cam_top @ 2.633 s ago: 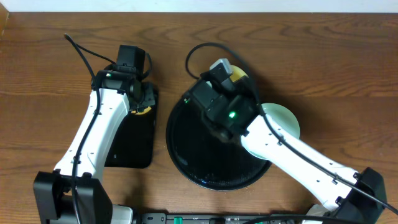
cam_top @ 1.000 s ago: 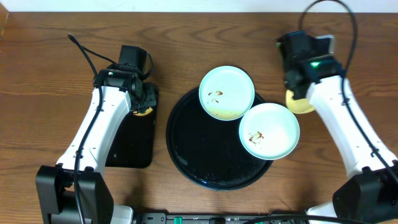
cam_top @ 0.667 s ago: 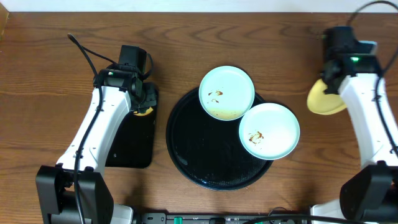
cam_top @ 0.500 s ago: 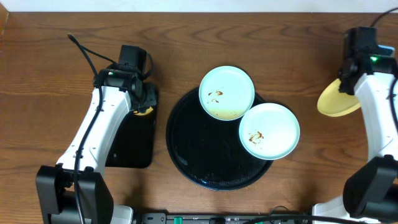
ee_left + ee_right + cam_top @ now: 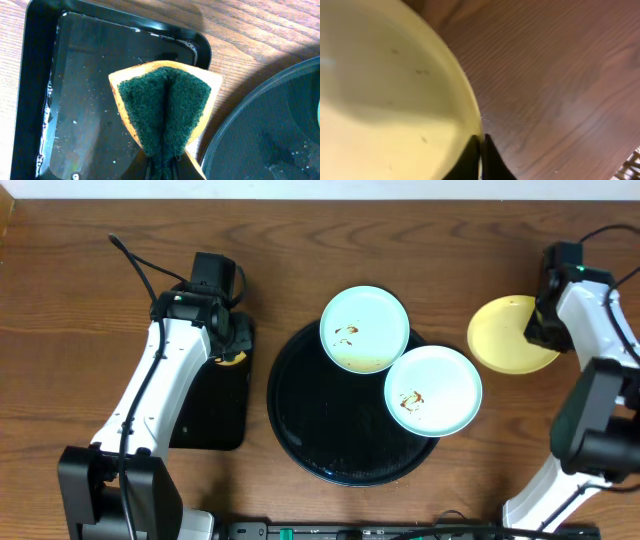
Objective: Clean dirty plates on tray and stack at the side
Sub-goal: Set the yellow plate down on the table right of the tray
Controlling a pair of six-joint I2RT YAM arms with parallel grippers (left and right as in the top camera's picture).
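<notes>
The right end effector (image 5: 481,150) is clamped on the rim of the pale yellow plate (image 5: 505,335), at the right of the overhead frame over bare bench (image 5: 420,240) and apart from the round black tray (image 5: 320,420); whether the plate rests on the wood or hangs just above it is hard to tell. The upper pale blue plate (image 5: 364,329) and the lower pale blue plate (image 5: 433,390), both brown-smeared, lie touching over that tray's upper-right rim. At upper left, the left end effector (image 5: 165,167) pinches a folded green-and-yellow sponge (image 5: 165,107) over the rectangular black tray (image 5: 90,75).
</notes>
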